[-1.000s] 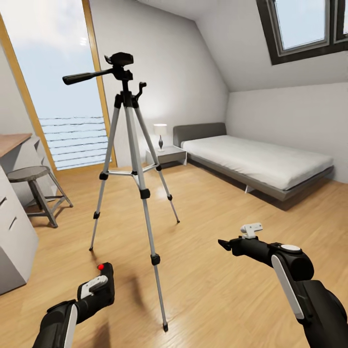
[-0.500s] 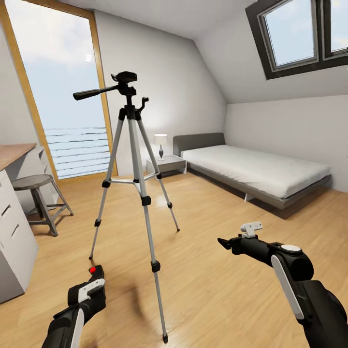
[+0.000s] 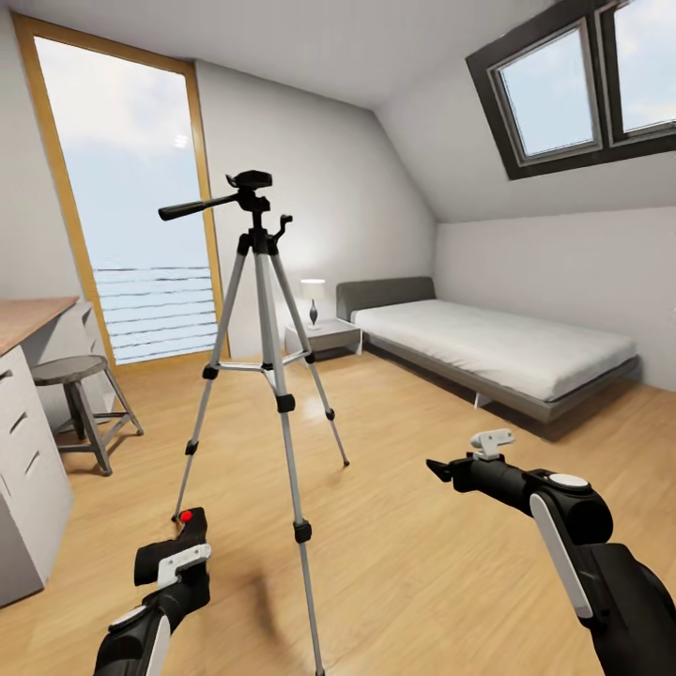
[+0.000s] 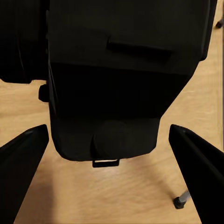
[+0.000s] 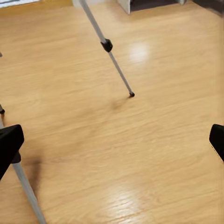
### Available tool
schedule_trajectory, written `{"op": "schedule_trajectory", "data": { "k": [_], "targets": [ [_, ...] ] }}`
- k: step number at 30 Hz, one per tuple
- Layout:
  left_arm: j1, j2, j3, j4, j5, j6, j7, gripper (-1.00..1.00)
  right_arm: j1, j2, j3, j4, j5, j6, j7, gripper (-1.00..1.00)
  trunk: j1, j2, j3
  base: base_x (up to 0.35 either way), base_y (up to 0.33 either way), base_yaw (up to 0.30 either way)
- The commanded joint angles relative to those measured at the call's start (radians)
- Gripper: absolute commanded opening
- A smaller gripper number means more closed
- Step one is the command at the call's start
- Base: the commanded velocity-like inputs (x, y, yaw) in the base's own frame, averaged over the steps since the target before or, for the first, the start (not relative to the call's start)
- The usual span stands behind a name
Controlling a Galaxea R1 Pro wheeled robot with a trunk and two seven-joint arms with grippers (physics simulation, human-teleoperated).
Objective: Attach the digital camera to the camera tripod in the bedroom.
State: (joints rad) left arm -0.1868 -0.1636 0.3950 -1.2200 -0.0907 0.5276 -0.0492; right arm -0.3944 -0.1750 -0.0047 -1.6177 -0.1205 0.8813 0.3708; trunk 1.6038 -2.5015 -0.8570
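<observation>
Two grippers sit low in the head view, one at each side of the tripod's nearest leg. The left gripper (image 3: 178,549) holds the digital camera (image 3: 174,554): its red button (image 3: 186,515) shows at the top of the black body, and in the left wrist view the camera (image 4: 116,84) lies between the two fingers (image 4: 23,163), its dark underside towards the lens; whether the finger pads actually touch its sides I cannot tell. The right gripper (image 3: 434,468) is held out over bare wood floor (image 3: 422,563) on the far side of that leg from the left one, well apart from it; in the right wrist view its fingertips (image 5: 9,142) stand wide apart at the two edges with only floor between them, so its jaws are spread and hold nothing.

Just beyond the left gripper and a little towards the right one stands the camera tripod (image 3: 268,376), upright on three silver legs with black joints; the near leg runs down between the two arms, and a leg with its foot shows beyond the right gripper's fingers (image 5: 108,46). Its black head (image 3: 252,183), with the long pan handle pointing to the left gripper's side, is high above both grippers.

Farther off, on the left gripper's side, a round stool (image 3: 70,371) stands beside a desk with white drawers (image 3: 23,441), before a tall wood-framed window (image 3: 122,207). Beyond the right gripper lies a grey bed (image 3: 488,347), with a small lamp (image 3: 313,296) on a nightstand at its head
</observation>
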Motion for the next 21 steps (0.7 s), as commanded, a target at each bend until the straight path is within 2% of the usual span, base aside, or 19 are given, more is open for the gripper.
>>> {"op": "schedule_trajectory", "data": {
  "k": [1,4,5,9,15,21],
  "targets": [
    [0.014,-0.001,-0.006,-0.026,0.006,0.004,-0.002,-1.00,-0.001,-0.002,-0.002,-0.001,-0.008,0.006,-0.002,1.00,-0.001,0.000,0.003,0.000,0.000,0.000],
    [0.050,-0.001,-0.036,-0.091,0.054,0.006,0.003,-1.00,-0.003,-0.011,-0.005,-0.001,-0.008,0.007,-0.002,1.00,-0.002,0.001,0.014,0.000,0.000,0.000],
    [0.050,-0.001,-0.036,-0.091,0.054,0.006,0.003,-1.00,-0.003,-0.011,-0.005,-0.001,-0.008,0.007,-0.002,1.00,-0.002,0.001,0.018,0.000,0.000,0.000],
    [0.077,0.000,-0.076,-0.138,0.092,0.010,0.007,-1.00,-0.002,-0.021,-0.006,-0.001,-0.008,0.006,-0.001,1.00,-0.007,0.007,0.033,0.000,0.000,0.000],
    [0.090,0.003,-0.097,-0.155,0.110,0.012,0.010,-1.00,0.000,-0.026,-0.006,-0.001,-0.008,0.006,-0.001,1.00,-0.030,0.049,0.052,0.000,0.000,0.000],
    [0.094,0.004,-0.104,-0.158,0.115,0.012,0.028,-1.00,0.000,-0.028,-0.006,-0.001,-0.008,0.005,-0.001,1.00,-0.053,0.091,0.071,0.000,0.000,0.000]
  ]
}}
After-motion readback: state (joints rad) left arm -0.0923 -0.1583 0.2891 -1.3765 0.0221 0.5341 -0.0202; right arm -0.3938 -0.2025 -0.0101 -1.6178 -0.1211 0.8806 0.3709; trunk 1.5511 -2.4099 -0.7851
